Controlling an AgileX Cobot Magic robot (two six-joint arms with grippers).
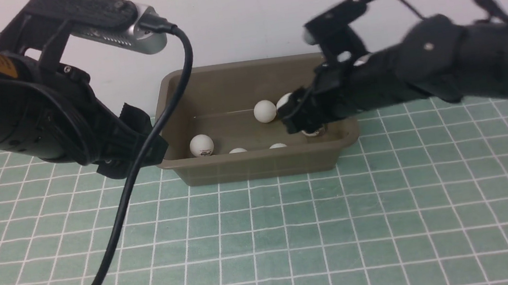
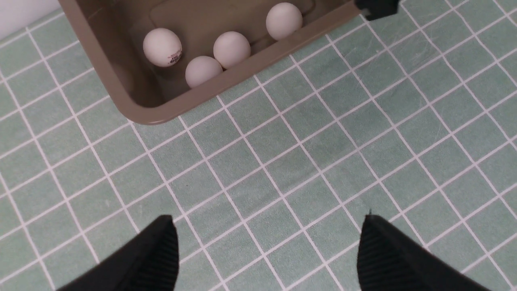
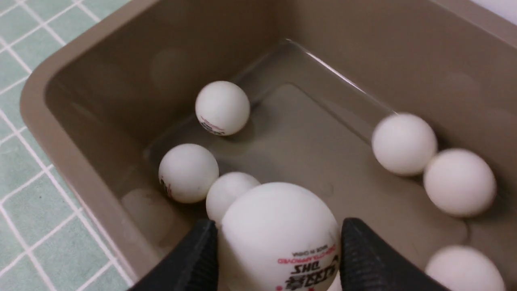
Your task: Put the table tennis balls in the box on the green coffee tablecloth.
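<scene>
Gripping one ball [image 3: 278, 230]; six in box [image 3: 121, 81].

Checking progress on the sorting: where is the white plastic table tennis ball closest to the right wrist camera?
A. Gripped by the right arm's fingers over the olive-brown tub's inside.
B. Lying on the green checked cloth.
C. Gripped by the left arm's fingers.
A: the white plastic ball is clamped between the right arm's black fingers, above the floor of the olive-brown plastic tub.
</scene>
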